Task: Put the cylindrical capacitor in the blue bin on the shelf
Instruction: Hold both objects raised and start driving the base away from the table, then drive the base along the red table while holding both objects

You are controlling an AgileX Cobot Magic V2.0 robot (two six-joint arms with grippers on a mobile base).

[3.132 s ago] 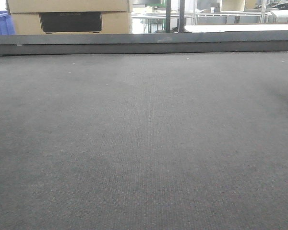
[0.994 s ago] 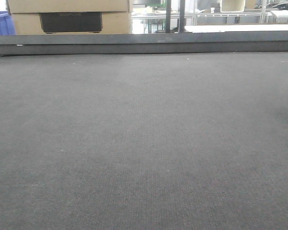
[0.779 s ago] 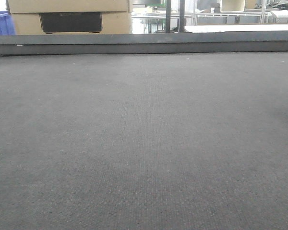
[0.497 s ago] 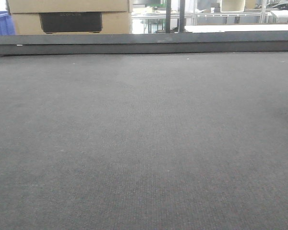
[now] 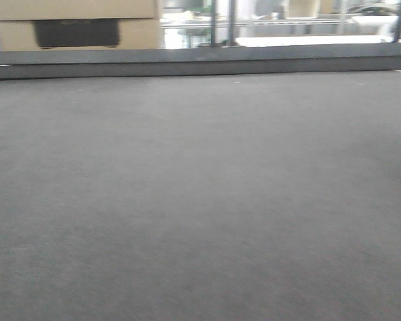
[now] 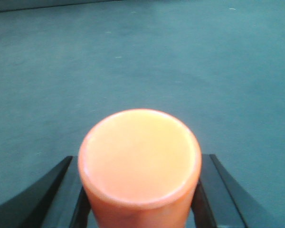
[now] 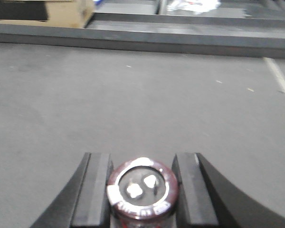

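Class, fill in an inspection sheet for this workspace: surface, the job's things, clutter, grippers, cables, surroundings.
Surface: dark grey woven mat, flat, with a raised edge along the far side.
Job's things: capacitor held in the right gripper, silvery end facing the wrist camera; blue bin just seen at the far left edge of the front view, shelf not seen.
Clutter: nothing seen except a few pale specks on the mat.
Grippers: left gripper shut on an orange cylinder; right gripper shut on the capacitor, black fingers on either side.
Cables: nothing seen.
Surroundings: cardboard box beyond the raised edge; white line at the right of the mat; background blurred.
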